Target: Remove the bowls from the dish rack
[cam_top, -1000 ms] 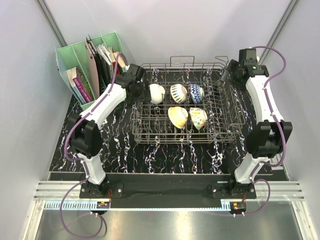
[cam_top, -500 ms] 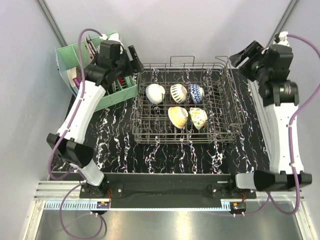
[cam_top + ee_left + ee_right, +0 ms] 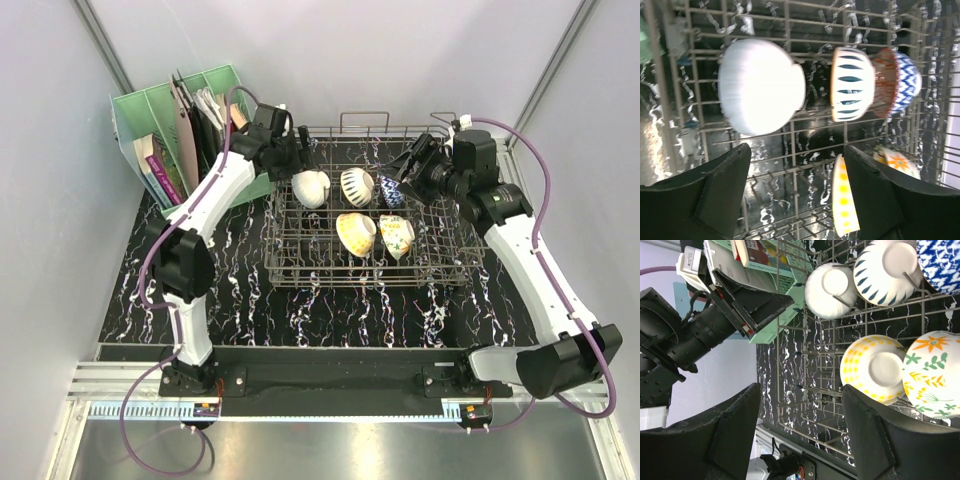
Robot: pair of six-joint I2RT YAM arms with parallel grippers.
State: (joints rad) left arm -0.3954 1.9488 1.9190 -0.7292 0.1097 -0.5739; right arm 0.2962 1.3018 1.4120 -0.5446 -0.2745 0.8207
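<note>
From overhead, the green file holder, packed with books and papers, stands at the upper left on the black marbled table. Just right of it my left gripper hangs over the upper left corner of the dish rack, which fills the middle of the frame. In the left wrist view both of its fingers are spread wide with nothing between them. The cream-white bowl sits just past the tips, and I see no contact. All five bowls are inside the rack, propped on edge among the wires. The upper row runs cream-white bowl, dark-striped bowl, then blue-and-white bowl, which shows a red-orange pattern on one face in the left wrist view. The last two are pressed close together. Below them stand the tan-yellow bowl and the floral bowl, side by side and nearly touching. Further right, my right gripper reaches in over the upper right part of the rack, high above the blue-and-white bowl. The right wrist view shows its fingers parted wide and gripping nothing, looking across the bowls toward the other arm.
</note>
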